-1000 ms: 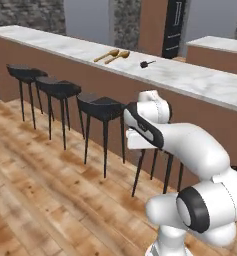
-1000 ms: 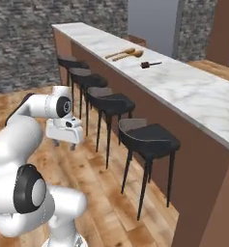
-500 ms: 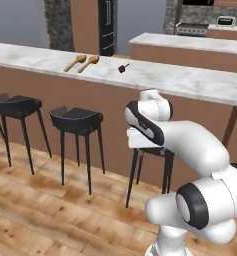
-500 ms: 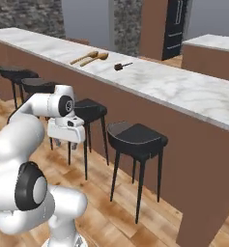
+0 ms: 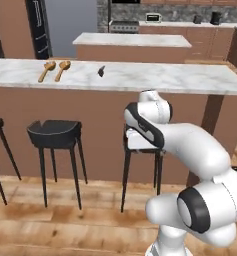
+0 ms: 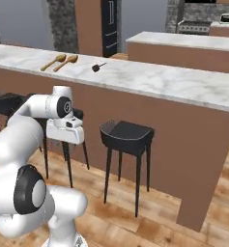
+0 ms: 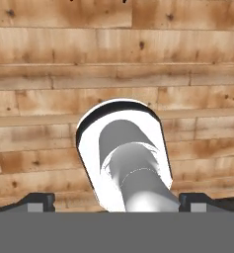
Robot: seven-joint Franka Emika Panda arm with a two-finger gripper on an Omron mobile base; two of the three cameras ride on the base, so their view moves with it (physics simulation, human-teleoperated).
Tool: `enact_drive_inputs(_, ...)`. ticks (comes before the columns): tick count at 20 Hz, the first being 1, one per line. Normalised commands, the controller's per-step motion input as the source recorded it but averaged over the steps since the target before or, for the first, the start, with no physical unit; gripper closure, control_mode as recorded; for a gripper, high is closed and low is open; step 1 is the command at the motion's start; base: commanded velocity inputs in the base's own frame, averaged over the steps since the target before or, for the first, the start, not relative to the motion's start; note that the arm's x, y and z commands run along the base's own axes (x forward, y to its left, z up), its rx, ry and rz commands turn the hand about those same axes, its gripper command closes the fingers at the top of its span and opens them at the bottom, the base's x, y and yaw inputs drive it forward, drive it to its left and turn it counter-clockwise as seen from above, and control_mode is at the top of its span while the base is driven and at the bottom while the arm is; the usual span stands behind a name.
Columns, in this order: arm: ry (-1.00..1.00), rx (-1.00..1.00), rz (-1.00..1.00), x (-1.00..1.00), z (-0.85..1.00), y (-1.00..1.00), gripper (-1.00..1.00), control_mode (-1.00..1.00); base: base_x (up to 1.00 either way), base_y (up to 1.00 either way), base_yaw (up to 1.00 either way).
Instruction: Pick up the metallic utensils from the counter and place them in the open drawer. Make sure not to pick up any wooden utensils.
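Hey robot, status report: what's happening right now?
Gripper open, empty, pointing at floor. Dark utensil and wooden spoons on counter. Stools between arm and counter.

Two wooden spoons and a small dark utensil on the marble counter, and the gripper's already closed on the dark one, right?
No. The gripper is open and empty, pointing at the wood floor in the hand view. The wooden spoons and dark utensil lie untouched on the marble counter.

Marble counter (image 5: pixel 155 77) bears wooden spoons (image 5: pixel 55 70), dark utensil (image 5: pixel 101 71).

spoons (image 5: pixel 55 70) on counter (image 5: pixel 155 79) — left | dark utensil (image 5: pixel 101 71) — right of them | stools (image 5: pixel 55 134) before counter
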Motion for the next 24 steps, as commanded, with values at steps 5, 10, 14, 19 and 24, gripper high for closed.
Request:
enact_drive_inputs(5, 0.00, 0.00, 0.00, 0.00, 0.00, 0.00, -1.00, 1.00, 0.08, 0.77, -0.61)
enact_drive_inputs(10, 0.00, 0.00, 0.00, 0.00, 0.00, 0.00, -1.00, 1.00, 0.00, 0.97, -0.42)
enact_drive_inputs(14, 0.00, 0.00, 0.00, 0.00, 0.00, 0.00, -1.00, 1.00, 0.00, 1.00, -0.27)
enact_drive_inputs(19, 0.00, 0.00, 0.00, 0.00, 0.00, 0.00, -1.00, 1.00, 0.01, 0.83, -0.11)
enact_drive_inputs(24, 0.00, 0.00, 0.00, 0.00, 0.00, 0.00, -1.00, 1.00, 0.37, 0.28, 0.00)
